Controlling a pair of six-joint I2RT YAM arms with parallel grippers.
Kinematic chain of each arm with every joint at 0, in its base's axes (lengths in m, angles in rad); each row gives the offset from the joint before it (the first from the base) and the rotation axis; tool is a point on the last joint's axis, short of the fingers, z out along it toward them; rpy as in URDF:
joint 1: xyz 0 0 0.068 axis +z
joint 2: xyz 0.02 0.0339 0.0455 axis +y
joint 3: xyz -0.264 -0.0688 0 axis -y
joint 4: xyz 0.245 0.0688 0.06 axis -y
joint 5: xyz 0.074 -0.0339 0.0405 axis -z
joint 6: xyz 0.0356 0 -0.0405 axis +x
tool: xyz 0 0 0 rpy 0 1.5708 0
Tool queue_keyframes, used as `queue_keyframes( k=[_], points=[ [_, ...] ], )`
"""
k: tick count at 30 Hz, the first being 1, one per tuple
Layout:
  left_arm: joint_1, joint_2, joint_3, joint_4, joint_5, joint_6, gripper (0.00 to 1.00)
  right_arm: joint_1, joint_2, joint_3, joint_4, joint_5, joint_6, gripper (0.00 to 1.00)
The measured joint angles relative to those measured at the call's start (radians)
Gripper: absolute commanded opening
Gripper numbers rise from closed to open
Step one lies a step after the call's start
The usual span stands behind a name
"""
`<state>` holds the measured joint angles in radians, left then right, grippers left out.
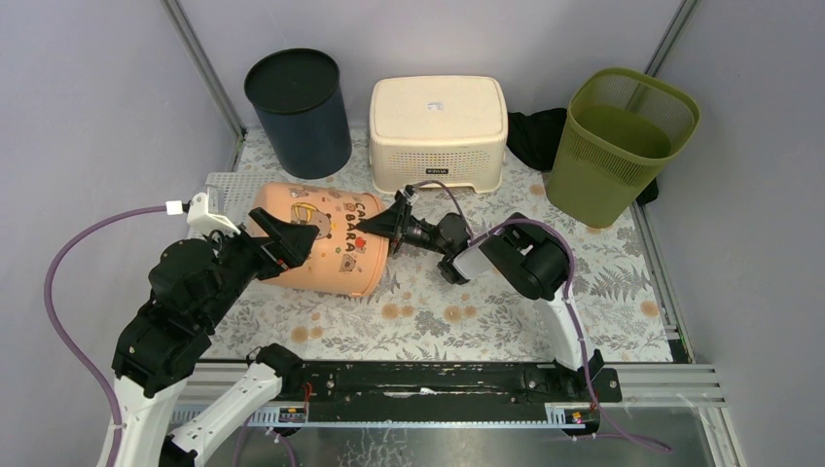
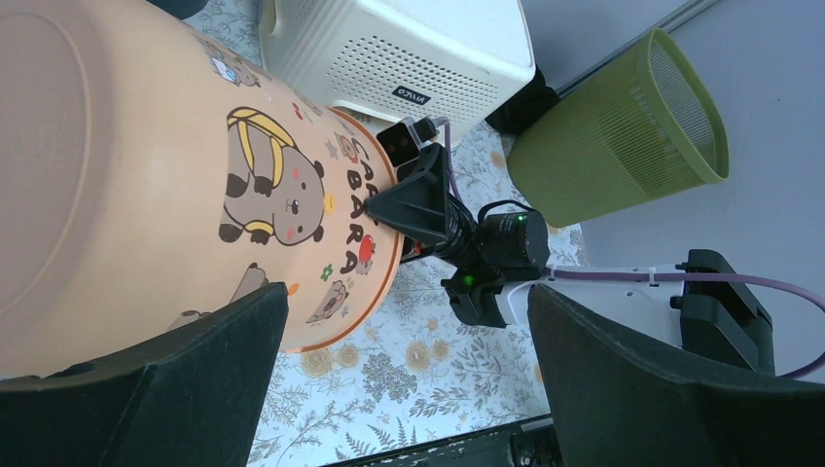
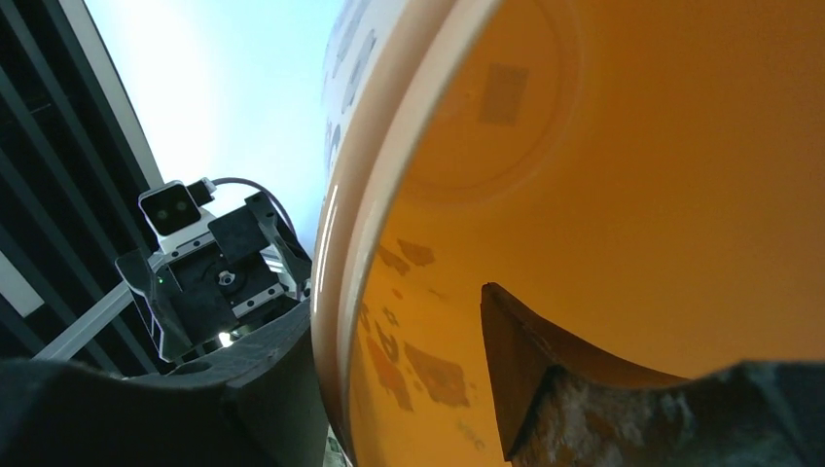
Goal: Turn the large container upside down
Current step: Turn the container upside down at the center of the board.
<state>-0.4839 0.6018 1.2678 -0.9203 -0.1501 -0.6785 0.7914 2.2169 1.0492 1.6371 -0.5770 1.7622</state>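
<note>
Left claw (image 1: 290,241): gapes at full width by the closed base end of the large container (image 1: 331,255). Shows, in its own wrist view, one dark finger (image 2: 195,379) low against the peach wall and the other well out to the side. Cannot tell whether either touches.

Right claw (image 1: 389,226): stands partly open and straddles the container's rim at the mouth. Puts one finger (image 3: 263,389) just outside the wall and the other (image 3: 525,360) inside the orange hollow, clear of the wall. Grips nothing firmly, with a gap visible on the inner side.

Large container: lies on its side on the flowered bench (image 1: 467,302). Points its base to the left and its open mouth to the right. Sits between the two claws, cartoon animals and lettering facing up.

Along the back of the bench, left to right: dark round bin (image 1: 299,112), upright; cream ventilated box (image 1: 438,131), just behind the container's mouth; black cloth (image 1: 533,136), bunched against the wall; green mesh basket (image 1: 623,146), upright at the far right, well apart from the container.
</note>
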Motion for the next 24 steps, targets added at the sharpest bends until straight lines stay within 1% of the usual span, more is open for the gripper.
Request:
queue_keyframes(
  k=[12,24],
  points=[
    [0.0,0.0,-0.003,0.0,0.0,0.0,1.0,-0.038,-0.058,-0.111,0.002,-0.009,-0.028,0.61],
    [0.0,-0.001,-0.064,0.007,0.0,-0.001,1.0,-0.067,-0.079,-0.217,-0.001,-0.027,-0.076,0.62]
  ],
)
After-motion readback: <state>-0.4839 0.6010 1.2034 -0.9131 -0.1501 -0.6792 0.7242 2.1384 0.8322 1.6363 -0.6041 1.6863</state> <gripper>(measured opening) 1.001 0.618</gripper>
